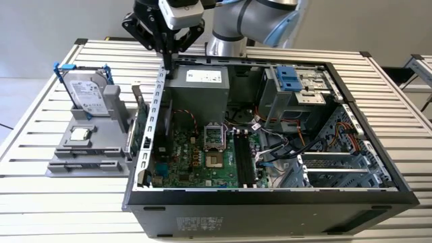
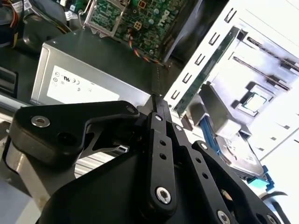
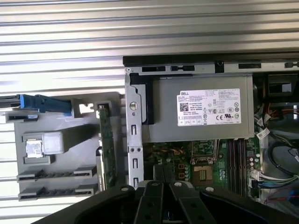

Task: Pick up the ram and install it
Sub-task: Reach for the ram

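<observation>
hovering high over the open computer case (image 1: pixel 270 202), at its 11 o'clock corner in the exterior view: gripper (image 1: pixel 168 50), fingers (image 2: pixel 159 135) clenched tight together. cannot tell whether the ram is nipped between them, nor whether it sits in the black memory slots (image 1: pixel 244 154) on the motherboard (image 1: pixel 196 157). near the grey power supply (image 1: pixel 199 88). at the case's 9 o'clock, a grey fixture (image 1: pixel 64 152) carrying a hard drive (image 1: pixel 86 93) and a green expansion card (image 1: pixel 141 126).

Reaches in from the exterior view's top on a silver, blue-capped arm (image 1: pixel 243 15); points the black claw (image 1: pixel 168 58) straight down, linkages (image 1: pixel 138 28) splayed, fingers (image 2: pixel 162 135) closed flat against each other.
</observation>
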Robot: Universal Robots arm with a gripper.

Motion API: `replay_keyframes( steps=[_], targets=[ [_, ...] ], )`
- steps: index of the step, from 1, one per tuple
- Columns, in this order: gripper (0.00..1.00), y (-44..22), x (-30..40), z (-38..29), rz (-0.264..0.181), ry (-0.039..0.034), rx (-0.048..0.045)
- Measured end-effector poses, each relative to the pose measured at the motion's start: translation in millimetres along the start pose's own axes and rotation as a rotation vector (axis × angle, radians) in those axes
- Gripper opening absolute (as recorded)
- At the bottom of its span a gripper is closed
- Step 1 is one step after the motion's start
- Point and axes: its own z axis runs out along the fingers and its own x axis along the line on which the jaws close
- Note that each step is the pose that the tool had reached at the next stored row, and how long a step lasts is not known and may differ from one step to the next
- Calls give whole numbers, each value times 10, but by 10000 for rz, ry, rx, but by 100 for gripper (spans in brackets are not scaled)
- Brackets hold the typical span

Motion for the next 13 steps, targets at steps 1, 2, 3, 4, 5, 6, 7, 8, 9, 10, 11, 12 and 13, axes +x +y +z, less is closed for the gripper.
replay_keyframes(
  steps=[1,2,3,4,5,6,7,8,9,10,11,12,13],
  targets=[
    [0,-1,15,0,-1,1,0],
    [0,-2,30,-1,-4,2,1],
    [0,-3,45,-1,-5,3,0],
    [0,-4,61,-1,-6,4,0],
    [0,-5,76,-1,-8,5,0],
    [0,-6,92,-1,-9,6,0],
    [0,-7,109,-1,-10,7,0],
    [0,-8,126,-1,-11,7,0],
    [0,-10,144,-2,-13,7,0],
    [0,-11,160,-2,-14,8,1],
    [0,-12,179,-2,-16,8,1],
    [0,-13,196,-2,-18,8,0],
    [0,-14,213,-3,-20,8,1]
  ],
)
